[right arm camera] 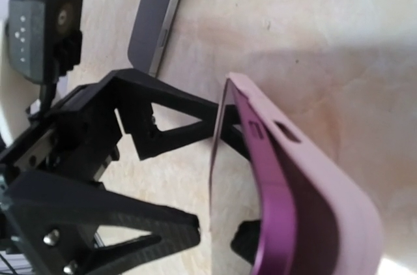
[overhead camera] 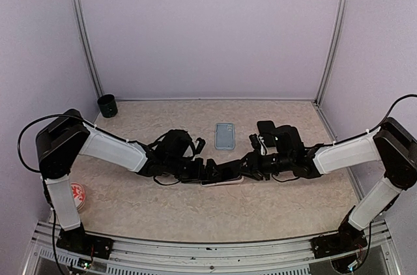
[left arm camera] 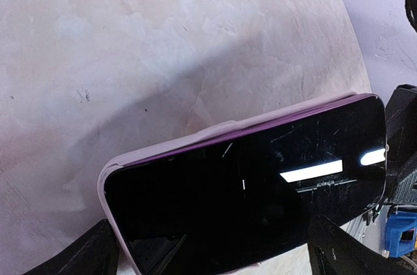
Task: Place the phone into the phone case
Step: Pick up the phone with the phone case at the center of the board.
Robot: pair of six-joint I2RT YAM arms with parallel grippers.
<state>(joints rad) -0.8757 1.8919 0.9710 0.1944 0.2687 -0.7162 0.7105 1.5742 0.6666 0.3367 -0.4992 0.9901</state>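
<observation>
status: mid-insertion, not done.

- phone point(left arm camera: 247, 203) is at table point(overhead camera: 293, 203) centre, between the two arms. It looks lifted and tilted, with a shadow under it.
- pink case point(right arm camera: 326, 184) covers its back and wraps the left-end corner. A purple band of phone body shows above the case rim on the far long edge, so I judge that side not snapped in.
- right gripper point(overhead camera: 251, 165) is at the right end. Its own wrist view shows its fingers at the phone. It is still closing, not yet clenched on the phone.
- left gripper point(overhead camera: 210, 172) is released and spread wide, with a finger point(right arm camera: 163, 115) either side of the phone's left part. Whether the fingers touch its edges: cannot tell.
- left to do: press the proud edge down until the rim closes all round, then check the corners.
- grey-blue flat slab point(overhead camera: 225, 136) lies on the table just far of the pair, apart from both. Spare case or second phone: cannot tell.
</observation>
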